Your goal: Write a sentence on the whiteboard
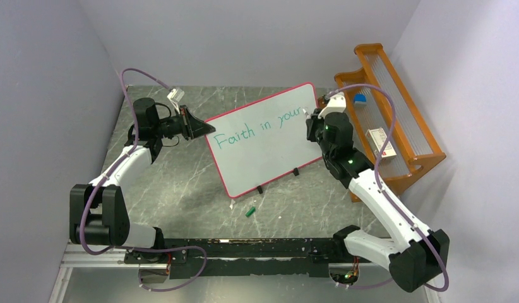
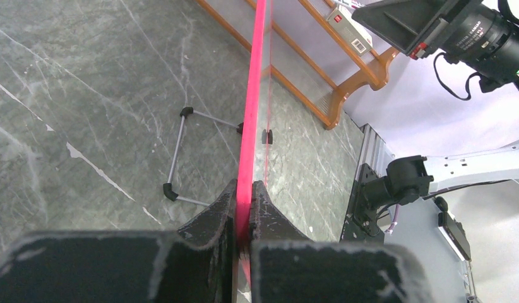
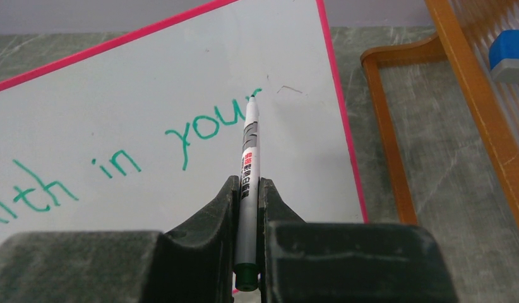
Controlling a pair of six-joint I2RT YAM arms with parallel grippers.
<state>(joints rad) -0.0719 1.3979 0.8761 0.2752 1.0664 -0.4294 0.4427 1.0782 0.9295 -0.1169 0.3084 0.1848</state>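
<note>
Whiteboard (image 1: 269, 148): probably stiff, light, tippy on small feet; best held at pink rim, left of centre in top view; left jaws clamped there, right jaws clamped on marker (image 3: 249, 164).

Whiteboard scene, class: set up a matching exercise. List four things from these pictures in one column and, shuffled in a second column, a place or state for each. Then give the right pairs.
Column one
1. left end effector
2. right end effector
3. green cap
4. wooden rack

Column two
A. lying on the table in front of the board
B. shut on the marker
C. standing to the right of the board
D. shut on the pink edge of the whiteboard

Pairs: 1-D, 2-B, 3-A, 4-C
</note>
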